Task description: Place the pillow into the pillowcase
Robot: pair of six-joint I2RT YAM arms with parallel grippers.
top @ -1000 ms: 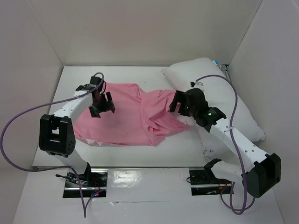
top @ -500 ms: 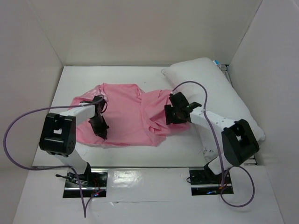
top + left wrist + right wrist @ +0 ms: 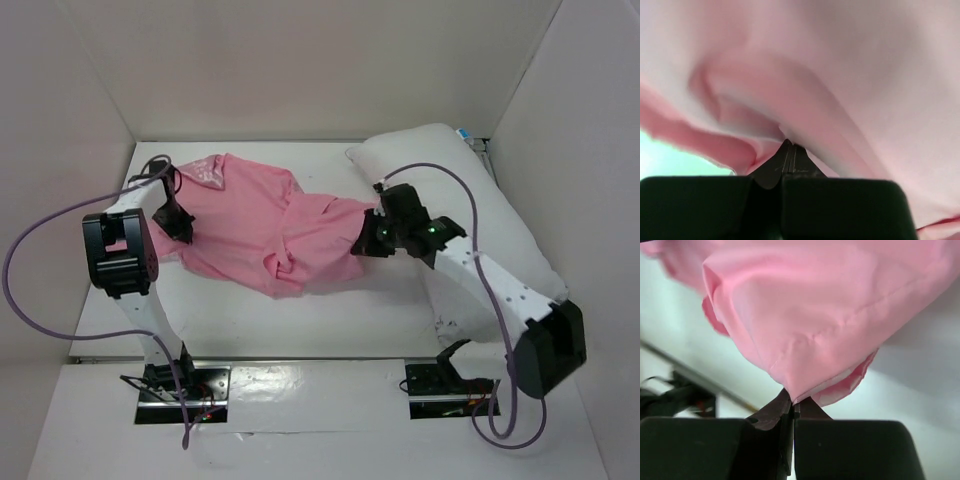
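You have bare tabletop along the near edge, between the pillowcase and the arm bases, and a thin strip by the back wall. The pillow blocks the right side along the right wall. Your left pincer sits close to the left wall.

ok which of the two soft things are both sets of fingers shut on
The pink pillowcase: the left fingers pinch its left side, the right fingers a corner at its right end. The white pillow beside it is in no grip.
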